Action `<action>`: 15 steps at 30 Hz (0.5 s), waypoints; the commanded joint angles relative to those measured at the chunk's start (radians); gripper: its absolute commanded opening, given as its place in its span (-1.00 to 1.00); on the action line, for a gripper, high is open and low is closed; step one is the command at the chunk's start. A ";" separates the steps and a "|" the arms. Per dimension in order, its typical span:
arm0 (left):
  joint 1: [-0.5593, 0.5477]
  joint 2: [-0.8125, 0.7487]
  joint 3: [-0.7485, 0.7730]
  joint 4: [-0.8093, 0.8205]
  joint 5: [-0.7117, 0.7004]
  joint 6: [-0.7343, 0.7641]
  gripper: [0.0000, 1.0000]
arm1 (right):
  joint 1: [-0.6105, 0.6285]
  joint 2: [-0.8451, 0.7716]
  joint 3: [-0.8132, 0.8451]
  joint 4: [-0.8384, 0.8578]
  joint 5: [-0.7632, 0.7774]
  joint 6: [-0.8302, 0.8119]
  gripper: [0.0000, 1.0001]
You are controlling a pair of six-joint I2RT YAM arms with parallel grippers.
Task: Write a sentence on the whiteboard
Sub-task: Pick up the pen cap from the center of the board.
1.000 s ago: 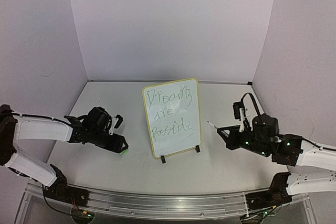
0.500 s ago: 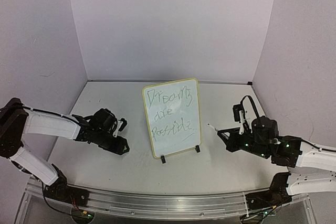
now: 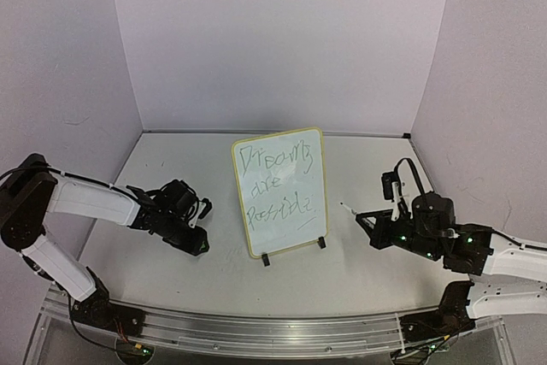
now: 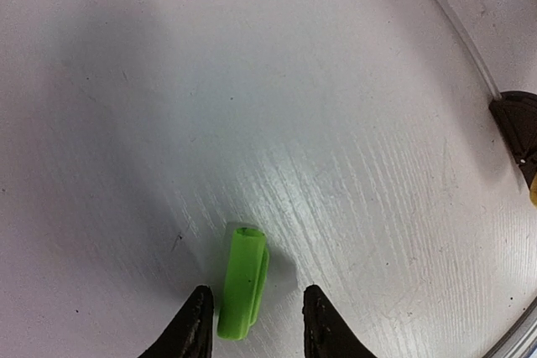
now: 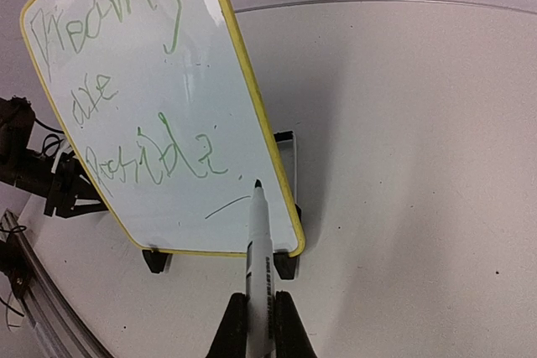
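**Marker clamped, cap between parted fingers**

The right gripper (image 5: 259,303) pinches one marker (image 5: 257,241). The left gripper (image 4: 257,291) stands narrowly parted around one green cap (image 4: 242,282) lying on the scuffed white table (image 3: 359,271). One whiteboard (image 3: 269,232) stands mid-table between the two grippers, showing the sentence (image 3: 278,184) in three lines. Lilac walls (image 3: 273,40) enclose the table.

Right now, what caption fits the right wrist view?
Right end effector grips a marker, tip aimed at the yellow-framed whiteboard carrying a green handwritten sentence.
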 commanded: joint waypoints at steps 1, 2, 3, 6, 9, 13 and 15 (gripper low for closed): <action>-0.010 0.019 0.040 -0.024 -0.040 0.018 -0.33 | 0.004 -0.008 -0.005 0.026 0.026 0.014 -1.00; -0.012 0.024 0.041 -0.026 -0.041 0.018 -0.36 | 0.004 -0.009 -0.006 0.026 0.026 0.015 -1.00; -0.014 0.025 0.042 -0.028 -0.044 0.016 -0.38 | 0.004 -0.009 -0.006 0.026 0.027 0.016 -1.00; -0.020 0.029 0.047 -0.040 -0.054 0.008 -0.47 | 0.004 -0.013 -0.008 0.026 0.027 0.018 -1.00; -0.021 0.025 0.038 -0.042 -0.069 -0.007 -0.62 | 0.005 -0.020 -0.008 0.025 0.027 0.019 -1.00; -0.021 0.019 0.025 -0.041 -0.067 -0.019 -0.81 | 0.004 -0.031 -0.004 0.014 0.025 0.018 -1.00; -0.021 0.009 0.018 -0.040 -0.061 -0.022 -0.89 | 0.004 -0.038 -0.001 0.005 0.020 0.018 -1.00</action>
